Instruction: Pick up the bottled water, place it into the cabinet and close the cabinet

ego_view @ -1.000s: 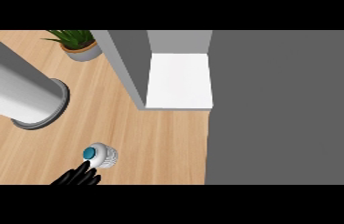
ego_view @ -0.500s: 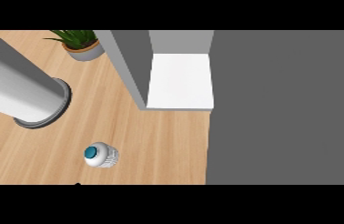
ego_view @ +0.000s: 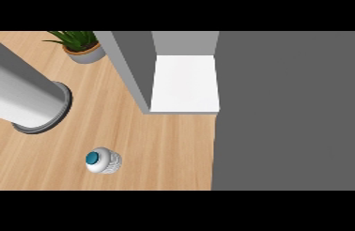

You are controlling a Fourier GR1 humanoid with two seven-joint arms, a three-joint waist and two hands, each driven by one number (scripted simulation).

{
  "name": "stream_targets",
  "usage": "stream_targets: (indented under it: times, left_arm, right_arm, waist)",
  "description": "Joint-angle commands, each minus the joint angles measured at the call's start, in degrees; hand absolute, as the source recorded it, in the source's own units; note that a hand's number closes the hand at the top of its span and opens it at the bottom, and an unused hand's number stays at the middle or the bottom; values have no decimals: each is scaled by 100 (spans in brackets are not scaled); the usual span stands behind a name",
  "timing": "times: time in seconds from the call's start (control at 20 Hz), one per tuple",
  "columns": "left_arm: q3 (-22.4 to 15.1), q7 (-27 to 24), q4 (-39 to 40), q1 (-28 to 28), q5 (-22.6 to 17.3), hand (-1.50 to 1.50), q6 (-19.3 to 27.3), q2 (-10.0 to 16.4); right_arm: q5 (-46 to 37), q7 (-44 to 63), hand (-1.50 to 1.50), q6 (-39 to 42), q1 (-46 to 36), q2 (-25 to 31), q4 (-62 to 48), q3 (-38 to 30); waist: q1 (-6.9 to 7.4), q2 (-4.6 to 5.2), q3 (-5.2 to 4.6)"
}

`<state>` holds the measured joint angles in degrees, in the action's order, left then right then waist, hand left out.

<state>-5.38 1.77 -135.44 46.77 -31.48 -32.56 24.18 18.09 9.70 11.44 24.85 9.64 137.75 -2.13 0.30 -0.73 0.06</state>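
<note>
Hand has left the view, state untellable; bottled water stays on counter.

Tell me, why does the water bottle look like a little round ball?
In the head view the camera looks steeply down, so the bottled water shows mainly its teal cap and rounded shoulder; in the same view the light is even, and the white cabinet shelf is the brightest patch.

Light wooden counter with a potted plant and grey cylinder
</note>
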Motion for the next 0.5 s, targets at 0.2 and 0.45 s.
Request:
stream_targets:
  times: [0.2, 0.45]
  left_arm:
    - [752, -218, -893, 232, -793, -150, 243, 76]
    - [1086, -389, -498, 242, -899, -150, 294, 54]
  right_arm:
    - [898, 429, -150, 73, 355, 58, 974, -191]
    - [892, 356, -150, 150, 733, -66, 1268, -123]
  waist:
    - [-85, 34, -1]
    - [-163, 32, -5]
